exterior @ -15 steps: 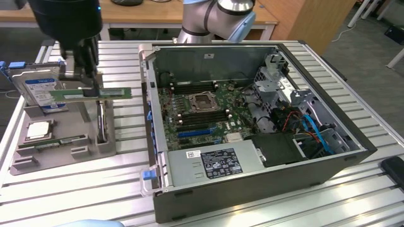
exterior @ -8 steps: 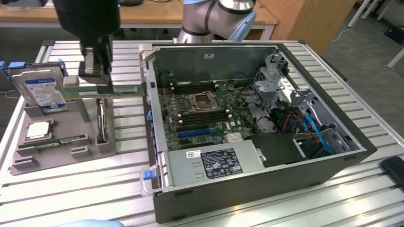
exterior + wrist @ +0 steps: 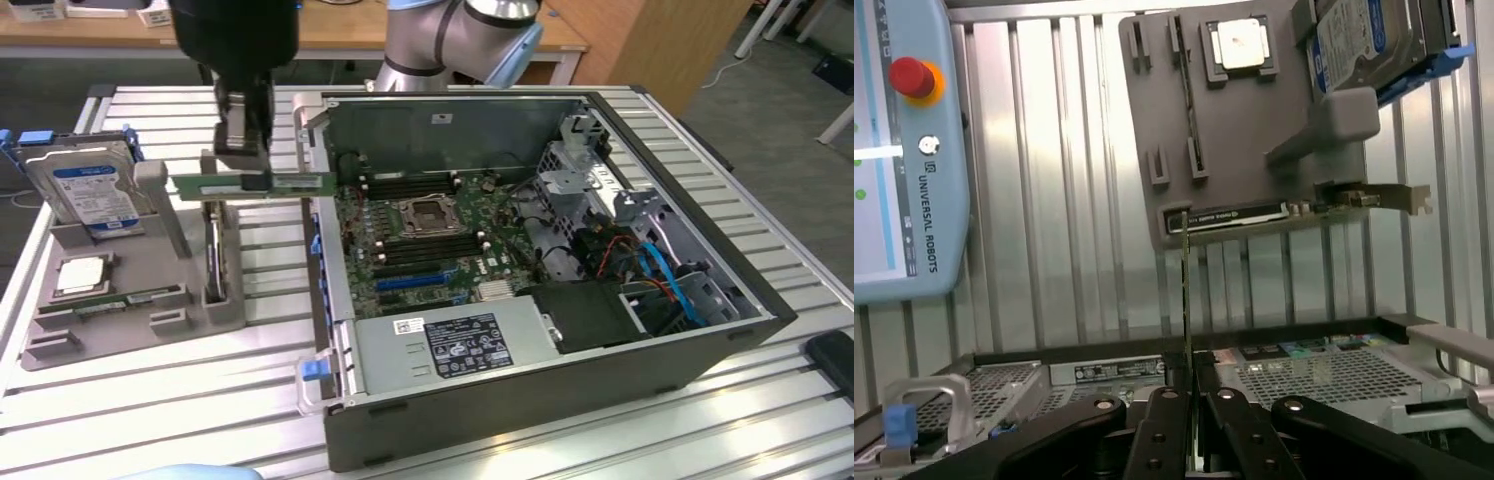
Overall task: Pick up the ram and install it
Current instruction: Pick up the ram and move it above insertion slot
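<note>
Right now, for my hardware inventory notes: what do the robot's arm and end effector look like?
The arm is silver-grey tubing with rounded joints and light blue joint caps. The end effector has a bulky black housing above a narrower grey metal section. Seen from the wrist, its fingers are flat black linkage bars with round bolt holes.

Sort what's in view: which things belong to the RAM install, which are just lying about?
Job: ram, held in the gripper; motherboard in the open computer case.
Lying about: hard drive, processor chip, second ram stick, grey holder, teach pendant.
</note>
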You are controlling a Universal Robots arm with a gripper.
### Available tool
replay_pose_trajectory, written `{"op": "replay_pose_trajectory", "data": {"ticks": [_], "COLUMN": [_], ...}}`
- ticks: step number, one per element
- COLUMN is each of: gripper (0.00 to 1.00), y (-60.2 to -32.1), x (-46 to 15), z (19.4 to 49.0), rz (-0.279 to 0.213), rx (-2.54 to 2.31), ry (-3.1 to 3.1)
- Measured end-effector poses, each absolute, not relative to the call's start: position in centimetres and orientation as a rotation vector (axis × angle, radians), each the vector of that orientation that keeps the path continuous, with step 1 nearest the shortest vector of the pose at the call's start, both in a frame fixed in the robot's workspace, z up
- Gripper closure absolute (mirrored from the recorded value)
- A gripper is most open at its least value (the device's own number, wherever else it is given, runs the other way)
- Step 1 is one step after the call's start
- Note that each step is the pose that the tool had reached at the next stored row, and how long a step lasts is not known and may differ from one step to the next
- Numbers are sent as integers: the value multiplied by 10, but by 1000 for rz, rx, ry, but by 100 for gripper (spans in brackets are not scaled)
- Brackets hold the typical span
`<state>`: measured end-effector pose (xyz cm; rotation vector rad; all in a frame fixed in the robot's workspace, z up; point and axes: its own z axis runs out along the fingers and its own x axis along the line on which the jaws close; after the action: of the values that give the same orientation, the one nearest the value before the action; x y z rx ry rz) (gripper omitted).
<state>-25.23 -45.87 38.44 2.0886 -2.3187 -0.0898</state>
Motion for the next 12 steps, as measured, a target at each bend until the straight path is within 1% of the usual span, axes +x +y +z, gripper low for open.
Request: {"op": "replay_pose_trajectory", "data": {"ticks": [8,12], "gripper": [87,87], "y": [-459,-459], "x": [-225,-225], "z": [386,386], "rz": [-109,-109], "rx": [2091,2091], "ry": [-2308,-2308]}}
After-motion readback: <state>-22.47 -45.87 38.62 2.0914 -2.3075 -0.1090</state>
